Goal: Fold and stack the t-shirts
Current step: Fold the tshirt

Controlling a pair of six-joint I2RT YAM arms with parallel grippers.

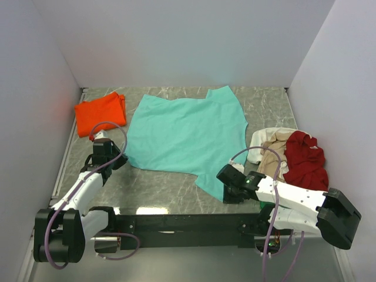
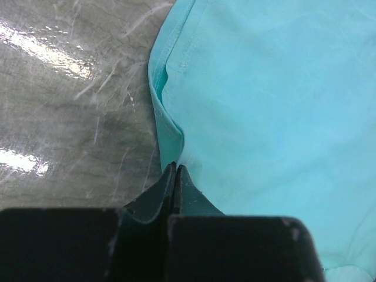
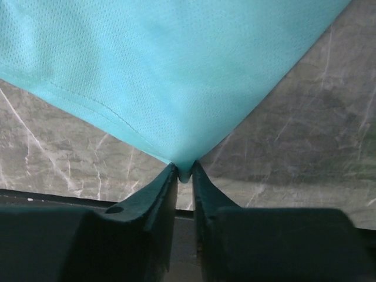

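Observation:
A teal t-shirt (image 1: 182, 132) lies spread flat on the grey marbled table (image 1: 164, 188). My left gripper (image 1: 122, 158) is at the shirt's near left edge; in the left wrist view its jaws (image 2: 175, 167) are pressed together on the teal hem (image 2: 167, 126). My right gripper (image 1: 223, 178) is at the shirt's near right corner. In the right wrist view that gripper (image 3: 184, 173) has a tip of the teal cloth (image 3: 176, 70) pinched between its narrow jaws, and the fabric runs taut away from them. An orange t-shirt (image 1: 101, 113) lies folded at the back left.
A crumpled pile sits at the right: a dark red t-shirt (image 1: 305, 158), a beige one (image 1: 273, 158) and a white one (image 1: 264, 138). White walls close in the table on three sides. The black base rail (image 1: 182, 223) runs along the near edge.

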